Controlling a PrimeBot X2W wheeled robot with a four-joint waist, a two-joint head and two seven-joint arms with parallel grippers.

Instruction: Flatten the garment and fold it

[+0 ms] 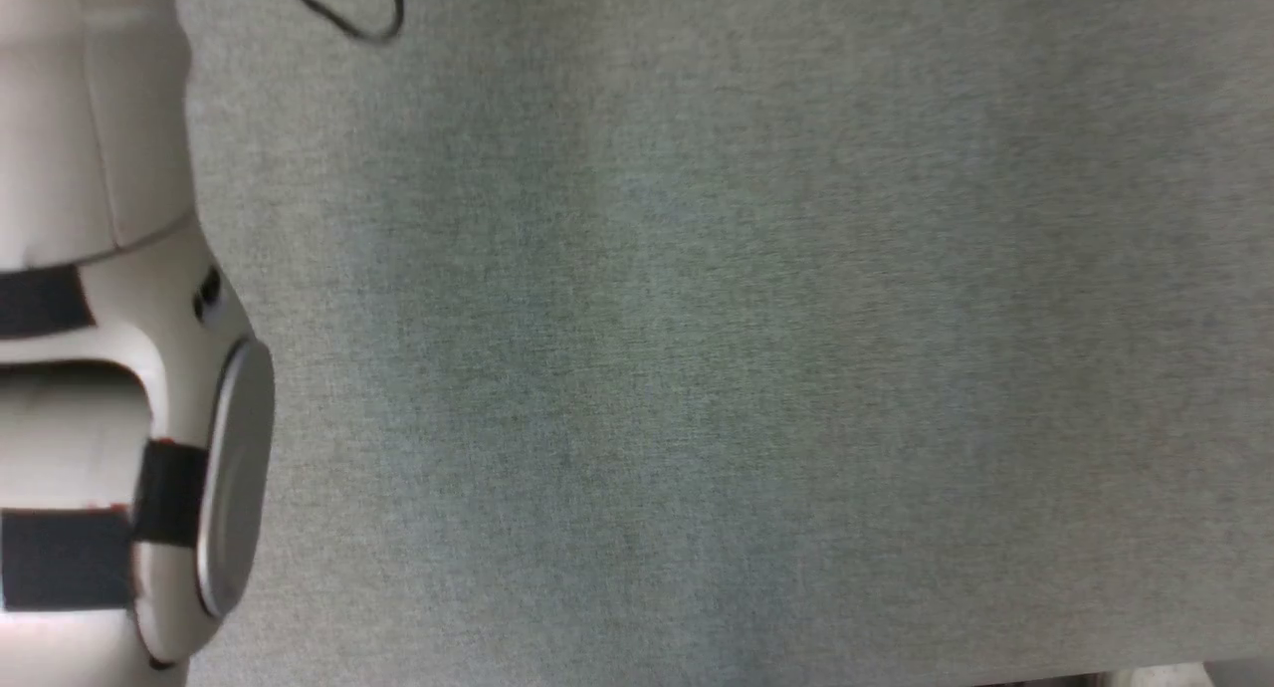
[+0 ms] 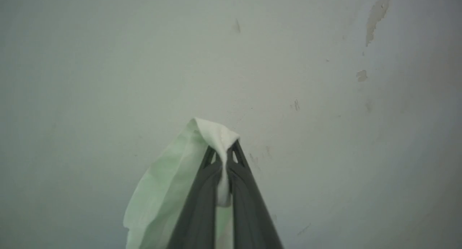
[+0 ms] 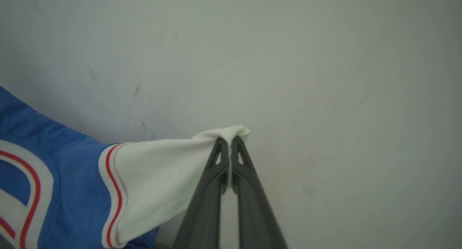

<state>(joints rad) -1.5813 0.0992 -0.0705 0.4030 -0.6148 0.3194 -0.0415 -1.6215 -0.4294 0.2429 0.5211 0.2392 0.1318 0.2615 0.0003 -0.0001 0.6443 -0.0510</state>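
Looking down from the head, a pale arm casing (image 1: 100, 368) with dark bands hugs the left edge. A loop of black cable (image 1: 348, 15) lies near the top left corner. From there rightward a grey-green surface (image 1: 746, 348) runs wide and bare to the right edge, and its border slants across the bottom right corner.

Along the left arm, the garment (image 2: 166, 184) shows as a pale fold hanging down the left side of the fingers. The left gripper (image 2: 225, 148) has its fingers pinched tight on the fold's top corner, with cloth squeezed between them. Behind it is a pale backdrop (image 2: 90, 79), open on both sides, with chipped patches (image 2: 375, 18) at the upper right.

Along the right arm, the blue body with its white, red-lined neckline fills the lower left. Next comes the red-striped cuff, then the white sleeve (image 3: 158, 180), drawn taut to the middle. The right gripper (image 3: 228, 140) is clamped on the sleeve's far edge, fingers pressed together. Rightward the scuffed backdrop is open.
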